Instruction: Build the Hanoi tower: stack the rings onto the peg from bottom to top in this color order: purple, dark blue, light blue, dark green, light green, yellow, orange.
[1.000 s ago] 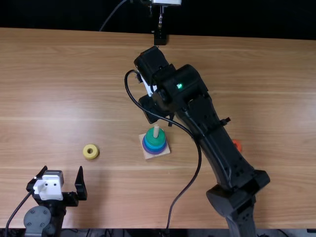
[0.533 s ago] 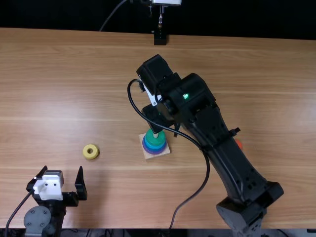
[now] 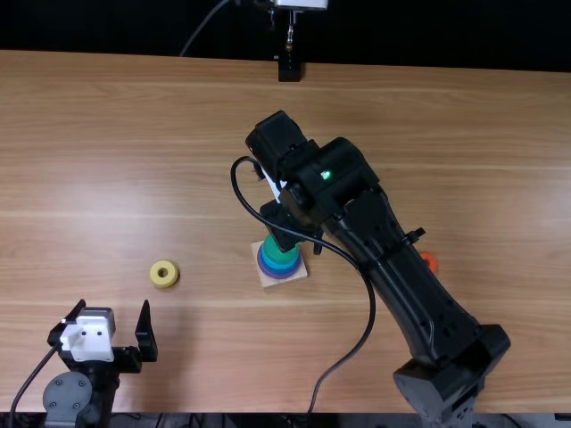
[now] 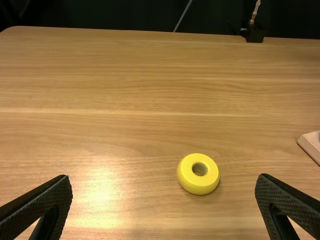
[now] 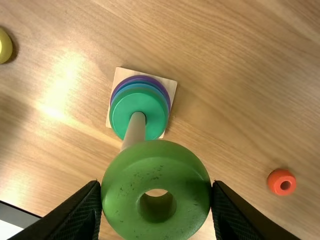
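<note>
While the right gripper (image 3: pixel 285 226) grasped the light green ring (image 5: pixel 156 165) near the peg (image 5: pixel 134 131), the left gripper (image 3: pixel 113 305) gaped.

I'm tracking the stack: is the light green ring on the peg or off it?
Off: the right gripper holds the light green ring, its hole clear of the peg.

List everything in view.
Wooden base: one, light wood, mid-table
Peg: one, pale, upright on base
Purple ring: one, purple, lowest on peg
Blue rings: count unclear, blue, above purple
Dark green ring: one, dark green, stack's top
Light green ring: one, light green, in right jaws
Yellow ring: one, yellow, left of base
Orange ring: one, orange, right of base
Table: one, light brown, beneath
Mount: one, black, far edge
Left arm: one, black, near edge, jaws open
Right arm: one, black, over base
</note>
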Motion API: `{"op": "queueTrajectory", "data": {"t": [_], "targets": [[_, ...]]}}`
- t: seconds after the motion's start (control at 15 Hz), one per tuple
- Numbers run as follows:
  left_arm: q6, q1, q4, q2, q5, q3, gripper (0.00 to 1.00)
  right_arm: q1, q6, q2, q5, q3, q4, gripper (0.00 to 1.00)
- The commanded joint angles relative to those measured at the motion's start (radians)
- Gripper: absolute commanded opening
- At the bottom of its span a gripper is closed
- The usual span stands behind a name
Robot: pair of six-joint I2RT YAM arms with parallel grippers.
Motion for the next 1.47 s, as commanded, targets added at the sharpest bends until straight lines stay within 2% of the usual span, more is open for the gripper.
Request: {"op": "queueTrajectory", "data": {"t": [0.0,0.53,1.4], "targets": [[0.005,0.004,-0.078,-0.012,0.008,-0.11,1.0,0.012,0.006,-0.043,-0.006,0.005,0.002,0.0],[0.005,0.004,-0.078,-0.012,0.008,-0.11,1.0,0.044,0.01,-0.032,-0.006,0.014,0.045,0.0],[0.005,0.004,-0.078,-0.012,0.008,-0.11,1.0,0.035,0.008,0.016,-0.001,-0.003,0.046,0.0]]}}
